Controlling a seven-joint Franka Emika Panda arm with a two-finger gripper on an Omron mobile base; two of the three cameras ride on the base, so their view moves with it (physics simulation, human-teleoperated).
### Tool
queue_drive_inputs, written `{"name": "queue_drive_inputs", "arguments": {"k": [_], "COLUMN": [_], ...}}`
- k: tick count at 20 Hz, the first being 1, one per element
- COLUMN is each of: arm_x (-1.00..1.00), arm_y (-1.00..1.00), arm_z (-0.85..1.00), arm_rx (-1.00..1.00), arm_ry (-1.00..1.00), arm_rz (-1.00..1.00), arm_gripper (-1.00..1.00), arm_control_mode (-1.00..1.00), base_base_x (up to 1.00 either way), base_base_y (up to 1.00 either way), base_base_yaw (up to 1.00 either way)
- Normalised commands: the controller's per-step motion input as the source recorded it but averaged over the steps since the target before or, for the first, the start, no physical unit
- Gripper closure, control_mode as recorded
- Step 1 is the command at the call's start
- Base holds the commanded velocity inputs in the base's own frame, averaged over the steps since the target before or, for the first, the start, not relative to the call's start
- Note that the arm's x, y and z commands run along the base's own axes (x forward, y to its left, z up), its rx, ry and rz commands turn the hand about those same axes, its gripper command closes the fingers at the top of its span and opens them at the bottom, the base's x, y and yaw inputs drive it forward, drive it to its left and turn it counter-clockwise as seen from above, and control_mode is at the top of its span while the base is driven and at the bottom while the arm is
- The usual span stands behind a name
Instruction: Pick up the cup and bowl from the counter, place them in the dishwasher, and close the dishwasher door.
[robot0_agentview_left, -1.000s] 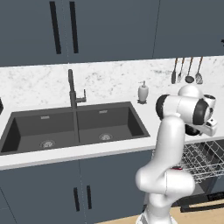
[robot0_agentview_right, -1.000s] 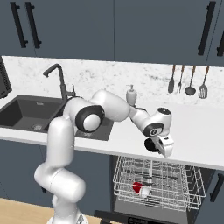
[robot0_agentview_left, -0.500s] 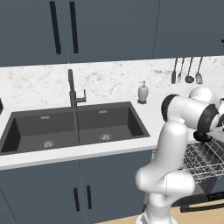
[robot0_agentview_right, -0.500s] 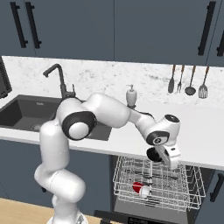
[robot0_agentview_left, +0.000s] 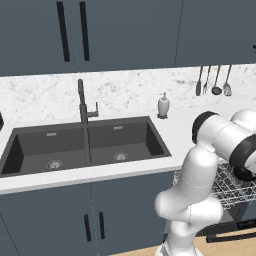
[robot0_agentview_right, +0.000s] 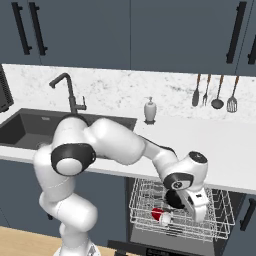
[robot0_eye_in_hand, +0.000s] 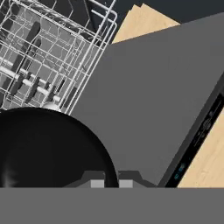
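Pincer (robot0_agentview_right: 200, 216) with black bowl (robot0_agentview_right: 175, 199) over dishwasher rack (robot0_agentview_right: 175, 225)

One faucet (robot0_agentview_left: 83, 107), at 9 o'clock of one soap dispenser (robot0_agentview_left: 163, 105). Four hanging utensils (robot0_agentview_left: 213, 81), at 2 o'clock. One double sink (robot0_agentview_left: 85, 145), two basins. One wire rack (robot0_agentview_right: 175, 210) holding one red cup (robot0_agentview_right: 158, 216) and one black bowl (robot0_eye_in_hand: 48, 148).

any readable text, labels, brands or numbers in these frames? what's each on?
No text can be read here.
dishwasher door: small lit marks along its dark top edge, too small to read.
soap dispenser: no label visible.
black bowl at the gripper: plain, no markings.
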Motion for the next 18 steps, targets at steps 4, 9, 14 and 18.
{"name": "queue_drive_inputs", "arguments": {"k": [4, 9, 14, 18], "arm_x": [-0.22, -0.01, 0.12, 0.18], "arm_y": [0.12, 0.01, 0.01, 0.0], "arm_z": [-0.55, -0.59, -0.35, -0.01], "arm_rx": [0.0, 0.0, 0.0, 0.06], "arm_ry": [0.0, 0.03, -0.01, -0.02], "arm_rz": [0.0, 0.0, 0.0, 0.0], "arm_gripper": [1.0, 1.0, 1.0, 1.0], "arm_control_mode": [-1.0, -1.0, -1.0, -1.0], "base_base_x": [0.0, 0.0, 0.0, 0.0], "base_base_y": [0.0, 0.0, 0.0, 0.0], "base_base_yaw": [0.0, 0.0, 0.0, 0.0]}}
